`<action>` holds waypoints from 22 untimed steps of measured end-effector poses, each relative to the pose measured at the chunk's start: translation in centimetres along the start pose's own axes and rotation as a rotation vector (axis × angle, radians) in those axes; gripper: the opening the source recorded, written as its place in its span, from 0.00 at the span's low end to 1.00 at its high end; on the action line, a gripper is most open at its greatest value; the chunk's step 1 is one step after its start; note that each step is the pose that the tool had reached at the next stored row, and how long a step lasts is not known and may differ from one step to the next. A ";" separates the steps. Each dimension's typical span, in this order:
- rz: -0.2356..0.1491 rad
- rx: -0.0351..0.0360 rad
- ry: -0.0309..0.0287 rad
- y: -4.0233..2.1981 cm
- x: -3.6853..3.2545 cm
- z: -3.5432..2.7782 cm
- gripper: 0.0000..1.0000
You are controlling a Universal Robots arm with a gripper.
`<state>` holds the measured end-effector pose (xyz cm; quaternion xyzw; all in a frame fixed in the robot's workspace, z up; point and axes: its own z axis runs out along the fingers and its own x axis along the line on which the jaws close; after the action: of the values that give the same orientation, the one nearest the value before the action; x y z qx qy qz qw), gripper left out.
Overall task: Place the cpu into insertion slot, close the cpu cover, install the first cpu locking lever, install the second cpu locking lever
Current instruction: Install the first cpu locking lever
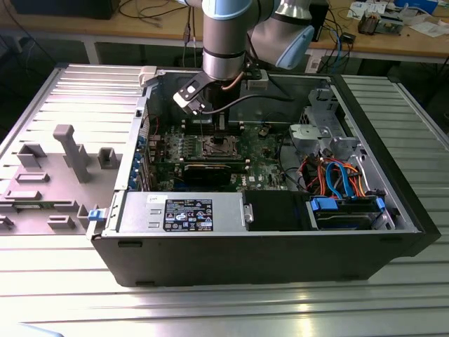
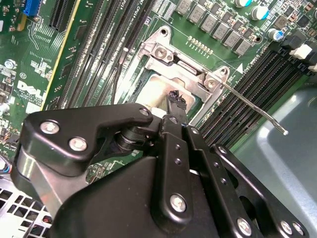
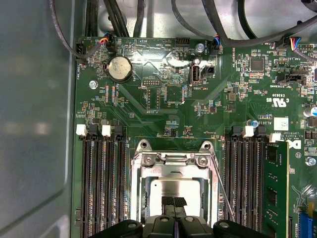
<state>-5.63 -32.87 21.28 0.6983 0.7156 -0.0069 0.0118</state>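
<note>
Cpu (image 3: 171, 187) lies flat in the insertion slot (image 3: 134, 191) with its shiny grey top facing up. The cpu cover (image 3: 174, 170) looks to be down around it, and the chip shows through the square window. The gripper (image 3: 173, 202) hangs right over the cpu. Its two black fingers (image 3: 167, 202) are pressed together with nothing between them. I cannot tell if the tips touch the chip.

In the second wrist view, one thin locking lever (image 2: 247, 106) sticks out from a corner of the slot. It goes over the long black memory slots (image 2: 262, 74), and its end is free. The slot sits on the green motherboard (image 3: 163, 114).

In the exterior view, the robot arm (image 1: 224, 42) reaches down from 12 o'clock into the open computer case (image 1: 266, 263). A grey box with a label (image 1: 182, 213) is at 6 o'clock from the slot. Blue and orange cables (image 1: 337, 175) are at 3 o'clock. A grey plastic tray (image 1: 63, 168) is at 9 o'clock, outside the case.
</note>
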 end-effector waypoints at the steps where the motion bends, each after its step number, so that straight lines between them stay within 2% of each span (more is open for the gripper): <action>1: 0.000 0.0000 0.0001 0.00 0.00 0.00 0.11; 3: 0.000 0.0000 0.0000 0.01 0.01 -0.02 0.11; 5: 0.000 0.0001 -0.0001 0.01 -0.01 -0.31 0.11; 11: 0.000 -0.0001 0.0000 0.02 -0.04 -1.64 0.11; 14: 0.000 0.0000 0.0000 0.03 -0.08 -2.95 0.11; 19: 0.000 0.0000 -0.0004 0.03 -0.11 -4.34 0.11; 21: 0.000 0.0000 -0.0006 0.04 -0.14 -5.18 0.11; 22: 0.000 0.0000 -0.0008 0.04 -0.14 -5.40 0.11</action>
<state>-5.62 -32.87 26.68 0.6983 0.7157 -0.0072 0.0122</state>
